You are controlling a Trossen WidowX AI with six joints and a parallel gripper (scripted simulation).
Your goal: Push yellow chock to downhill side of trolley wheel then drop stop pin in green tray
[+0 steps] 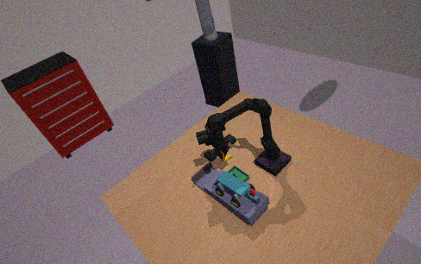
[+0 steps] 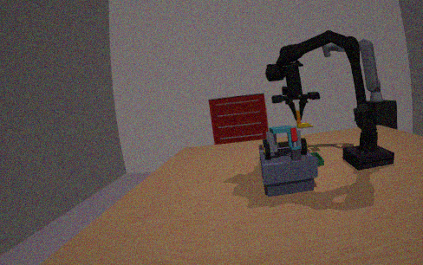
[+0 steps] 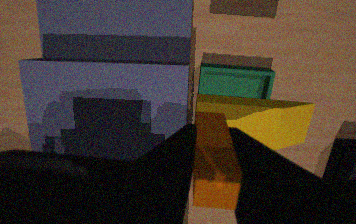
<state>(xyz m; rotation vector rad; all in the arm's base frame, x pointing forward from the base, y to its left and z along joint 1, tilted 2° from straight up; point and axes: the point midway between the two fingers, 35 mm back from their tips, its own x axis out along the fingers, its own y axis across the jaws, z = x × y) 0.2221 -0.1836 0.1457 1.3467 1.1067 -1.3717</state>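
My gripper [image 1: 223,154] [image 2: 298,113] [image 3: 210,135] is shut on the orange handle of the yellow chock [image 1: 228,158] [image 2: 305,126] [image 3: 272,122]. The chock hangs in the air near the ramp's downhill end, towards the tray side. The ramp [image 1: 252,215] [image 2: 288,173] [image 3: 170,80] carries the teal trolley [image 1: 233,183] [image 2: 282,129], which is outside the wrist view. The red-headed stop pin [image 1: 253,193] [image 2: 294,134] stands at the trolley's uphill end. The green tray [image 1: 247,176] [image 2: 320,159] [image 3: 237,68] lies on the table beside the ramp. The chock's black base is not discernible.
The arm's base [image 1: 273,162] [image 2: 368,157] stands on the wooden table [image 1: 345,190] [image 2: 195,216], on the tray side of the ramp. A raised wall [image 1: 203,172] stands at the ramp's downhill end. A red drawer cabinet [image 1: 65,108] [image 2: 238,119] stands beyond the table.
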